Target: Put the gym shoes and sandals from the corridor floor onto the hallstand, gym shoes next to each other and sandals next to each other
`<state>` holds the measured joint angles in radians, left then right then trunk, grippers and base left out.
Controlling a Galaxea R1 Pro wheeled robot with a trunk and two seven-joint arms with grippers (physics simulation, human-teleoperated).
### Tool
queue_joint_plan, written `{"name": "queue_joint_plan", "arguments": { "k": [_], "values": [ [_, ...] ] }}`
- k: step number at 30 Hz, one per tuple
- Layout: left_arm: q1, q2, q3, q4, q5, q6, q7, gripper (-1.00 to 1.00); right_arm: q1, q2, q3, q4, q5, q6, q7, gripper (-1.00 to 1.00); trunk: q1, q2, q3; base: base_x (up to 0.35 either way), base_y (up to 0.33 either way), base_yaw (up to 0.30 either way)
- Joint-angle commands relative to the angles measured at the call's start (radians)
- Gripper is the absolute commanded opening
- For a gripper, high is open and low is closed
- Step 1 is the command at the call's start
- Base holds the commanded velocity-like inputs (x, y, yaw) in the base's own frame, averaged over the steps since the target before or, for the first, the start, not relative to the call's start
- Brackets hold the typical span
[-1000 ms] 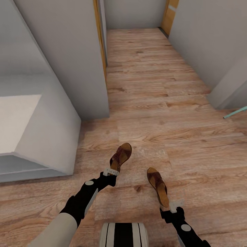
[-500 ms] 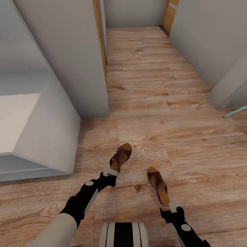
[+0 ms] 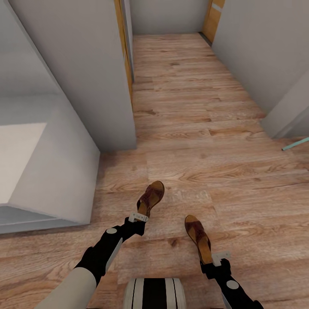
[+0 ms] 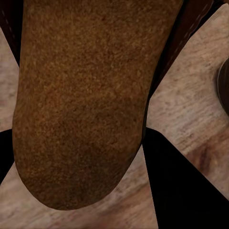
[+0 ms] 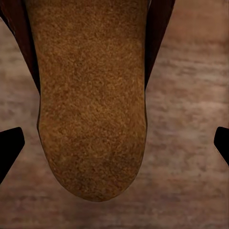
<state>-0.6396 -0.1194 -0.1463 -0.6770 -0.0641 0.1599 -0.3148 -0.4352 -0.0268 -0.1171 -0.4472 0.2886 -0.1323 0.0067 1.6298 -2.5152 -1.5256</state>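
Two dark brown leather sandals with patterned uppers and grainy tan insoles, the left one held by the heel, the right one resting on the floor. Left sandal (image 3: 150, 198) pinched at its heel by the left gripper (image 3: 138, 217), pale fingers (image 3: 133, 215) closed on the heel edge, toe angled forward and slightly right. Right sandal (image 3: 198, 238) between the open fingers of the right gripper (image 3: 219, 258), toe leaning forward and left. Sandals apart, not touching. In the wrist views, rounded suede-like heels (image 4: 81, 109) (image 5: 90, 100) seen close up, dark leather edges along the sides, black fingers at the frame borders. Below, light brown wood-grain plank corridor floor (image 3: 193, 120), running straight ahead. At left, a pale grey boxy unit with a flat lighter top (image 3: 56, 159). Plain grey walls (image 3: 257, 47) along both sides, orange door frames (image 3: 124, 47) further on.
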Motion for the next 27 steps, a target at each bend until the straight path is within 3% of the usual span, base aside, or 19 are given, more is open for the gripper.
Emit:
{"name": "queue_joint_plan", "arguments": {
  "k": [1,12,21,27],
  "values": [
    [0.0,0.0,0.001,-0.001,-0.008,0.003,-0.006,-1.0,0.0,0.001,-0.006,0.001,0.011,-0.004,0.001,1.0,0.0,0.0,-0.001,0.02,0.0,0.0],
    [0.0,0.0,0.001,0.0,-0.008,0.001,-0.016,-1.0,0.0,0.001,-0.007,0.0,0.01,-0.004,0.0,1.0,0.0,0.0,-0.001,0.005,0.0,0.0],
    [-0.002,0.0,0.001,0.001,-0.007,0.001,-0.017,-1.0,0.0,0.001,-0.006,0.0,0.01,-0.004,0.0,1.0,0.004,-0.002,-0.044,0.0,0.0,0.0],
    [-0.002,0.0,0.001,0.0,-0.006,0.001,-0.017,-1.0,0.0,0.002,-0.006,-0.001,0.01,-0.004,-0.001,1.0,0.004,-0.002,-0.05,0.0,0.0,0.0]
  ]
}}
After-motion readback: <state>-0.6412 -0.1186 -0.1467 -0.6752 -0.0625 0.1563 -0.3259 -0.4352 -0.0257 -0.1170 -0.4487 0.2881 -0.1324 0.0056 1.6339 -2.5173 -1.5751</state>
